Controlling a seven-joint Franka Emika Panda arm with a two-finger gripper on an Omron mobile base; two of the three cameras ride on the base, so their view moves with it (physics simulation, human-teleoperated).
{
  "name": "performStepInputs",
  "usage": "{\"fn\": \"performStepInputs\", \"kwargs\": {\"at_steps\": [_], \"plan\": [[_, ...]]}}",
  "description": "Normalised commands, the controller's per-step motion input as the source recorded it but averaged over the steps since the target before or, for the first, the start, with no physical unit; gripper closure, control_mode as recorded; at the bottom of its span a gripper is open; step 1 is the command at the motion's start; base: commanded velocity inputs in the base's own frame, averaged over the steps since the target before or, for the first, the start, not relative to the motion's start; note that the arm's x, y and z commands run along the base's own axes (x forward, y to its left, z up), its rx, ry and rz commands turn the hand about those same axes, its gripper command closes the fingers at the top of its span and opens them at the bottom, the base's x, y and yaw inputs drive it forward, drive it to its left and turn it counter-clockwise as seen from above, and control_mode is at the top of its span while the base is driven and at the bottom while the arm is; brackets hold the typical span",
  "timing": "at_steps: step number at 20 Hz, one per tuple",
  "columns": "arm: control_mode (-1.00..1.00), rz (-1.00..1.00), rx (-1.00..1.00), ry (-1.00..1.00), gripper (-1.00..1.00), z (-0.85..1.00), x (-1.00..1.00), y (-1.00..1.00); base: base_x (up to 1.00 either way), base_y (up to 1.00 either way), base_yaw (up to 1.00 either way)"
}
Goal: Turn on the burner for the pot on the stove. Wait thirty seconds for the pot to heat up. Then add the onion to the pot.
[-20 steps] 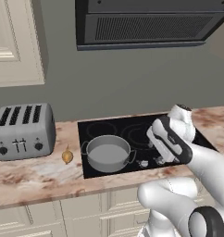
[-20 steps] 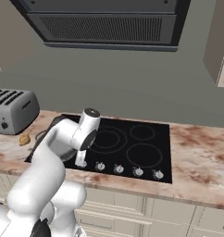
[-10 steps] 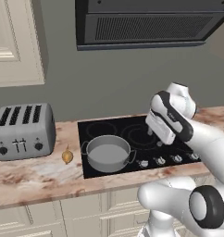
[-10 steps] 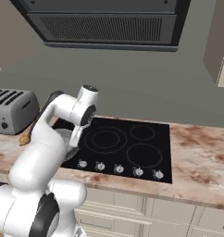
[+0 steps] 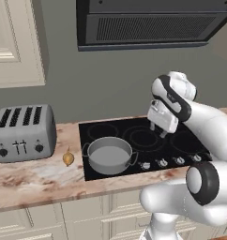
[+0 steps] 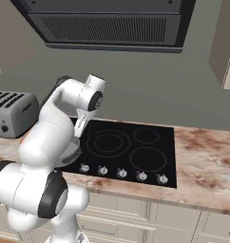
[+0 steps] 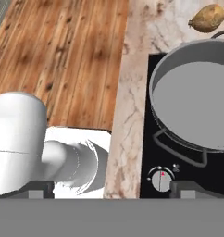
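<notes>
Gripper [image 5: 157, 129] raised above stove [image 5: 143, 140], jaws apart, holding nothing. Pot [image 5: 109, 154] on front-left of stove. Onion [image 5: 68, 157] left of pot on tabletop [image 5: 35, 180], toaster [image 5: 22, 132] beyond onion.

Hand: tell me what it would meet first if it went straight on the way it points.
Probably the counter's front edge just beside the stove, near the pot's knob; depth is unclear. The hand is open, holding nothing.

stove [image 6: 136, 152]: black glass cooktop w/ ring markings, set in the marbled counter [image 6: 207, 166] ahead of you.
knobs [image 6: 121, 173]: row of five along stove's near edge.
arm [image 6: 55, 128]: rises lower left, blocks your view of stove's left part.
toaster [image 6: 12, 114]: silver, far left.
hood [image 6: 107, 23]: dark, above stove.
</notes>
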Motion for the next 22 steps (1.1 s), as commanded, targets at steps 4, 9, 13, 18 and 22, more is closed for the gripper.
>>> {"fn": "performStepInputs", "kwargs": {"at_steps": [4,9,13,18,22], "plan": [[-1.00,-0.14,0.00,0.02,-1.00,0.00,-0.11,0.60,0.00,0.00,0.00],[-1.00,-0.21,0.01,0.00,-1.00,0.00,-0.11,0.52,0.00,0.00,0.00],[-1.00,-0.30,0.00,0.00,-1.00,0.00,-0.07,0.88,0.00,0.00,0.00],[-1.00,-0.39,-0.05,0.00,-1.00,0.00,-0.09,0.98,0.00,0.00,0.00],[-1.00,-0.38,-0.17,0.00,-1.00,0.00,0.00,0.98,0.00,0.00,0.00]]}}
